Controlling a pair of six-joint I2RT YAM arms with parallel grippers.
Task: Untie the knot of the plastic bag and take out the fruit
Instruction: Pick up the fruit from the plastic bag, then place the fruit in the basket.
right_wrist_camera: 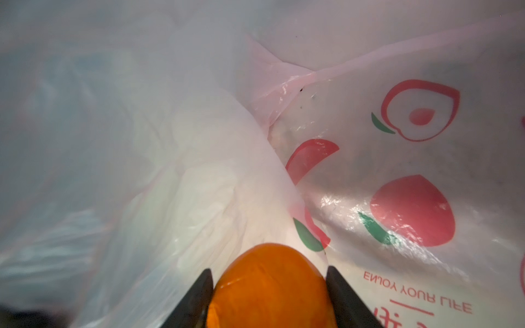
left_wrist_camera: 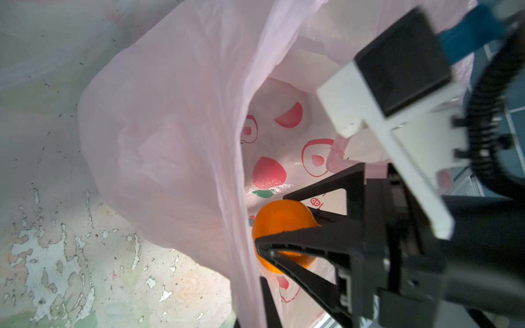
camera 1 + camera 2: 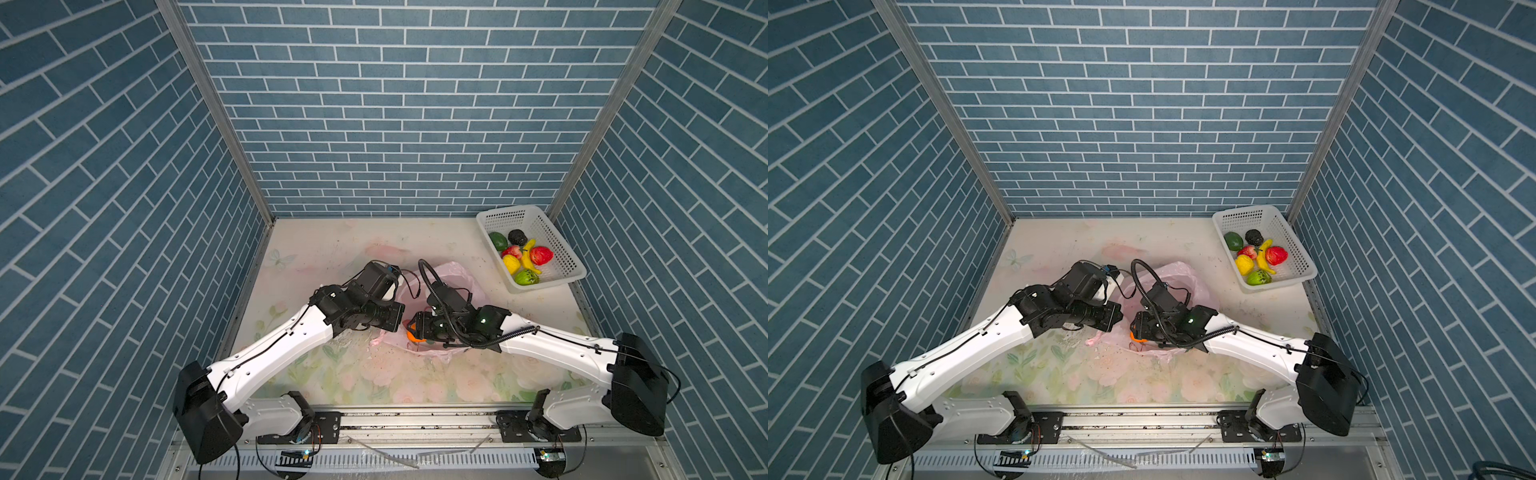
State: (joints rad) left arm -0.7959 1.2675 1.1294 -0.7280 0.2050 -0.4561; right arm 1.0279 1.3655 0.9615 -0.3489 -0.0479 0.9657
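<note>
The right tool [image 1: 269, 272] is sitting deep inside the plastic bag [image 3: 457, 274], grasping an orange fruit [image 2: 279, 217] between both jaws. The left tool [image 3: 395, 322] is clenched, apparently pinching the bag's near wall and holding its mouth open. The fruit's way out is lying straight back along the right arm, and the white basket [image 3: 577, 276] with the other toy fruits [image 3: 521, 257] is standing at the bench's [image 3: 332, 249] far right corner, nearer that arm

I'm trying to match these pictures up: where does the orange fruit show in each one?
Top view: orange fruit, lower middle, at the pink bag's near edge.
Top view: same spot.
Left wrist: lower middle, inside the bag.
Right wrist: bottom edge, in the right gripper.
Shared landmark: the pink bag around it.
</note>
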